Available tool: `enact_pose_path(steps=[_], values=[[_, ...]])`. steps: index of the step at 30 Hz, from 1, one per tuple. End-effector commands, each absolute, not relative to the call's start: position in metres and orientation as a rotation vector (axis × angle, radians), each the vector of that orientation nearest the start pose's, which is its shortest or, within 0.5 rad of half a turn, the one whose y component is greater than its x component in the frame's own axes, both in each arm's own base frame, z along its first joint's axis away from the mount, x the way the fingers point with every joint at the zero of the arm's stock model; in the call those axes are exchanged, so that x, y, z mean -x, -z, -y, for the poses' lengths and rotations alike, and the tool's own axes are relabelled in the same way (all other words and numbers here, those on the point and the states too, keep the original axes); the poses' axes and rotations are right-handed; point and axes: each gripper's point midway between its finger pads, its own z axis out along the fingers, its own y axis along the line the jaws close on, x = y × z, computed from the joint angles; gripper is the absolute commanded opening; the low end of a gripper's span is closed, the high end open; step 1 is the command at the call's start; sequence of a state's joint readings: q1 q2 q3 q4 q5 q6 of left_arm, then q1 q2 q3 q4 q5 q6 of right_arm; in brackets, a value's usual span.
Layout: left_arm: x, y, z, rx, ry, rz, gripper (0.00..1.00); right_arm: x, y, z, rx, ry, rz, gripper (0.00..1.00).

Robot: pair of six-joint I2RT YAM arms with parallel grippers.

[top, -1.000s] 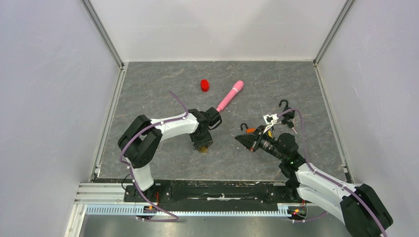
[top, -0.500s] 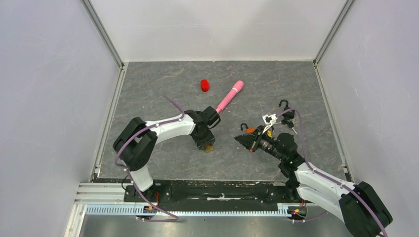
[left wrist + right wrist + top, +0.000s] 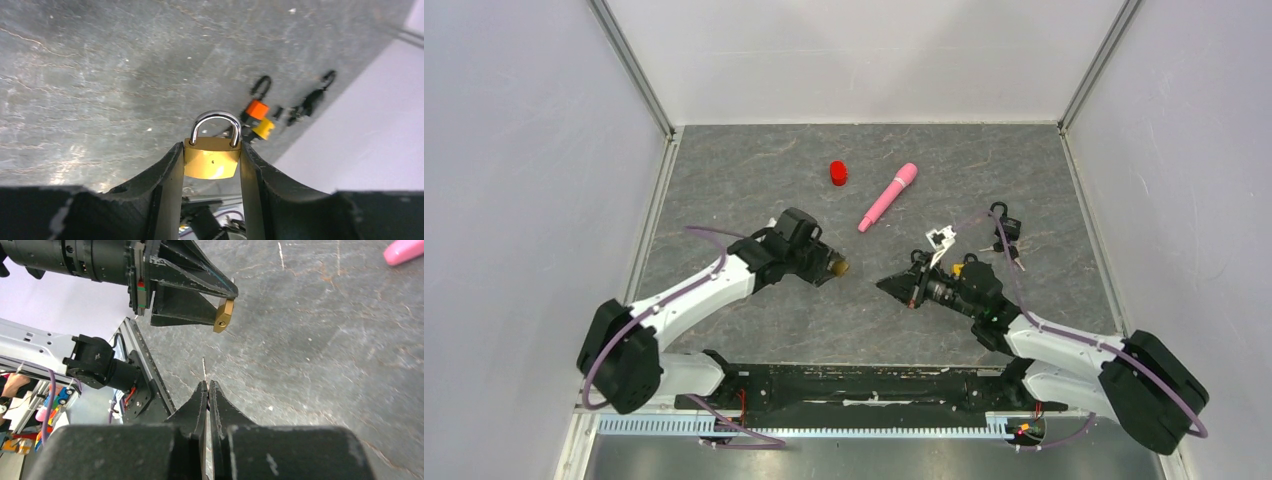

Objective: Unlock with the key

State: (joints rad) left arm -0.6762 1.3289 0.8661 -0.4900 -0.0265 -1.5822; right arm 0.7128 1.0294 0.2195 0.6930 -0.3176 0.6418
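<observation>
The left gripper (image 3: pixel 211 148) is pinching the padlock (image 3: pixel 210 162). Its two black fingers (image 3: pixel 170 170) press on the brass body's narrow sides, one on each side. The jaws stand part-way apart, as wide as the body. The steel shackle (image 3: pixel 215 116) is closed and sticks out from between the fingertips, pointing crosswise to the fingers. The padlock's long axis therefore runs across the fingers, and its bottom end faces out toward the right gripper.

The right gripper (image 3: pixel 207 385) has its jaws pressed together on the key (image 3: pixel 203 369). The key shows only as a thin blade, seen edge-on, jutting forward from the fingertips. In the right wrist view it points toward the padlock (image 3: pixel 222 315), which sits a little right of its line and well apart from it. The shackle cannot be made out in that view.

From above, the padlock (image 3: pixel 838 267) is carried at the tip of the left gripper (image 3: pixel 827 268), left of the table's (image 3: pixel 724 180) middle, with its long axis pointing right. The right gripper (image 3: pixel 890 288) faces it from the other side, and bare table lies between the two. A white tag (image 3: pixel 941 238) sits just behind the right gripper.

An orange lock (image 3: pixel 257 108) and a yellow lock (image 3: pixel 263 128) lie side by side beyond the shackle, and black locks (image 3: pixel 1004 225) lie further right. A pink pen (image 3: pixel 887 196) and a red cap (image 3: pixel 838 173) lie toward the back.
</observation>
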Motion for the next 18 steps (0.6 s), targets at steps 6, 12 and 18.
enact_pose_path(steps=[6, 12, 18], values=[[-0.292, -0.193, 0.218, 1.378, 1.081, -2.09, 0.02, -0.233, -0.213, -0.316, 0.358, -1.29, -1.63, 0.0], [-0.293, -0.213, 0.219, 1.34, 1.145, -2.07, 0.02, -0.244, -0.226, -0.334, 0.385, -1.313, -1.615, 0.0], [-0.289, -0.219, 0.221, 1.321, 1.191, -2.069, 0.02, -0.248, -0.216, -0.342, 0.396, -1.293, -1.677, 0.0]])
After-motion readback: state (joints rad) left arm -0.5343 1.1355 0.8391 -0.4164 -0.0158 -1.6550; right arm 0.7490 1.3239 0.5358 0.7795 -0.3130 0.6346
